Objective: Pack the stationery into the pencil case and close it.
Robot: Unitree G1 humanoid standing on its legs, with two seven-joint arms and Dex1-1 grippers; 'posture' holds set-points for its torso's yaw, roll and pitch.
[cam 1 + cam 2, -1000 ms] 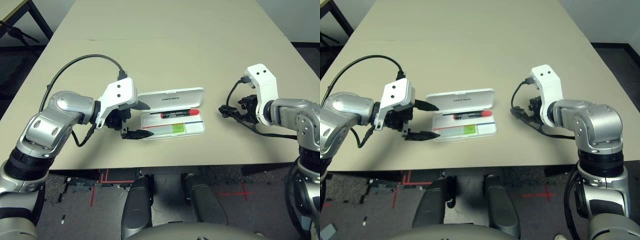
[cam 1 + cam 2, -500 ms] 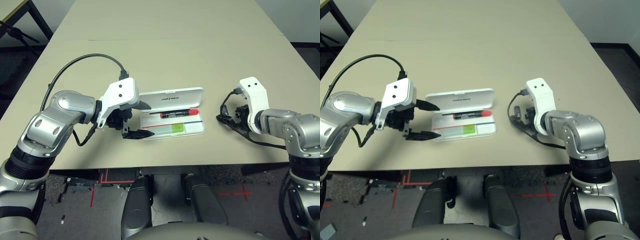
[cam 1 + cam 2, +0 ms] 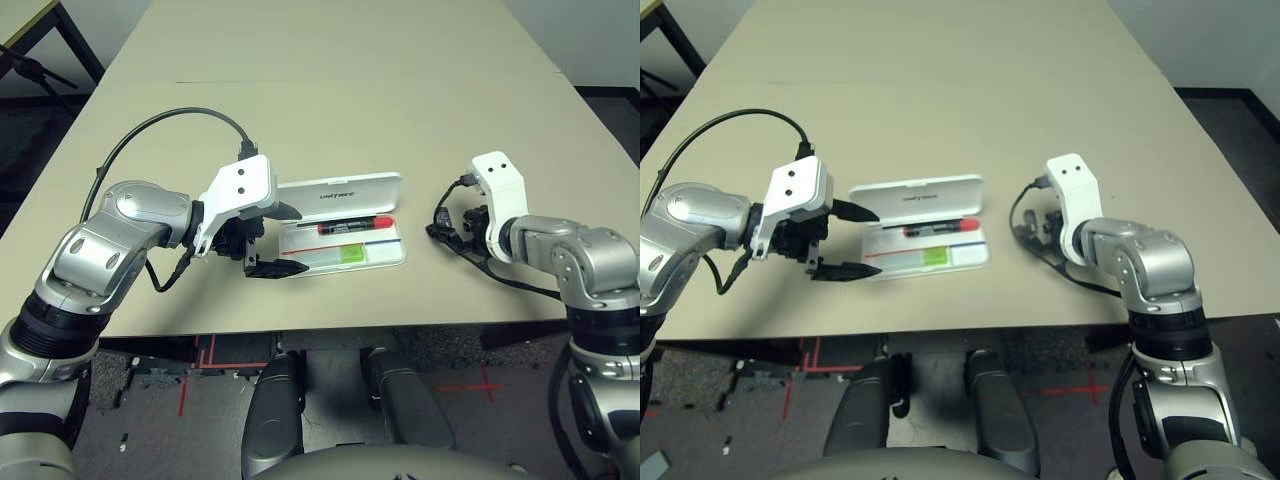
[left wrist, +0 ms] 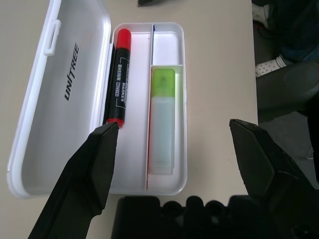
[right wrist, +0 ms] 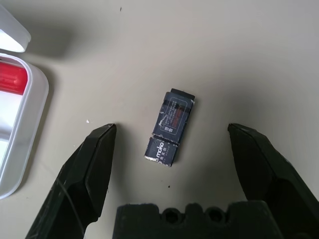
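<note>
Open pencil case (image 3: 340, 225) on the table (image 3: 330, 90), 2 items inside, 1 block outside it.

Head views: the case lies open, lid folded away from the robot; the left gripper (image 3: 272, 240) sits just beside its left end, fingers spread wide, and the right gripper (image 3: 1035, 225) is near its right end.
Left wrist view: the black pen (image 4: 117, 77) with red ends lies in the case's compartment next to the lid, and the lime-green and white stick (image 4: 162, 122) in the neighbouring one.
Right wrist view: the small dark block (image 5: 170, 127) lies on the table just beyond the case's end, between the right gripper's 2 wide-apart fingers (image 5: 84, 179), touching neither.
</note>
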